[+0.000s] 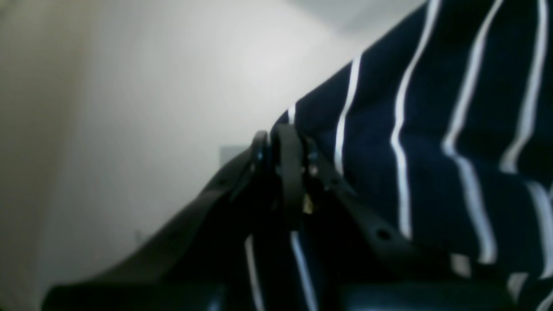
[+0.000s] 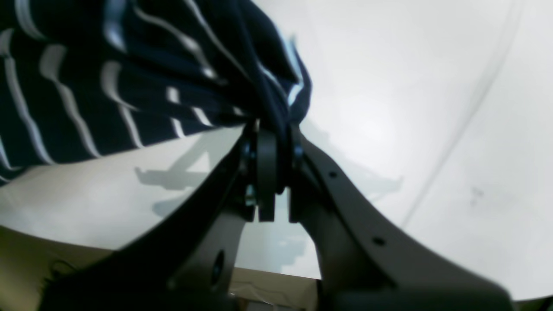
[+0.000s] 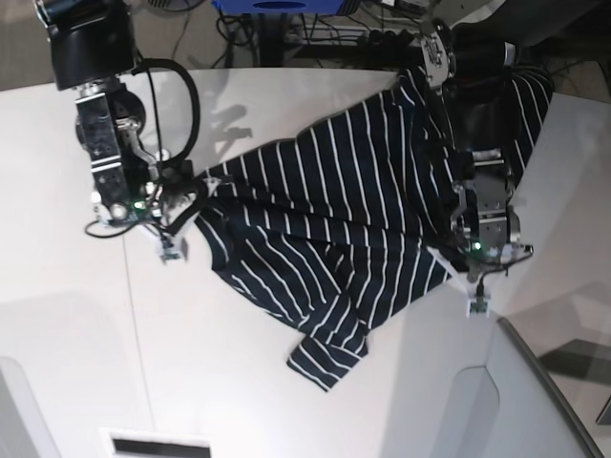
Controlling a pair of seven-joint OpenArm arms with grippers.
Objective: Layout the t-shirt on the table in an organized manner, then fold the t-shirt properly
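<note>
the t-shirt (image 3: 334, 229) is seen lying between two arms on the middle of the table (image 3: 239, 382), one sleeve trailing toward the near edge and another part draped over the left arm by the far right corner. the right gripper (image 2: 270, 129) is pressed together on a bunched fold of the striped cloth; the left gripper (image 1: 285, 134) is likewise clamped on a hem edge. the layout step is judged to be in hand, with the garment not yet flat and no fold begun. for the next move, the two held points would need to be drawn apart evenly, so that the cloth is spread without twists, and the draped part freed from the arm. the tabletop is smooth, matte and white, crossed by a thin dark seam (image 3: 129, 324). cables (image 3: 315, 29) and a blue object (image 3: 277, 6) are visible beyond the far edge.
</note>
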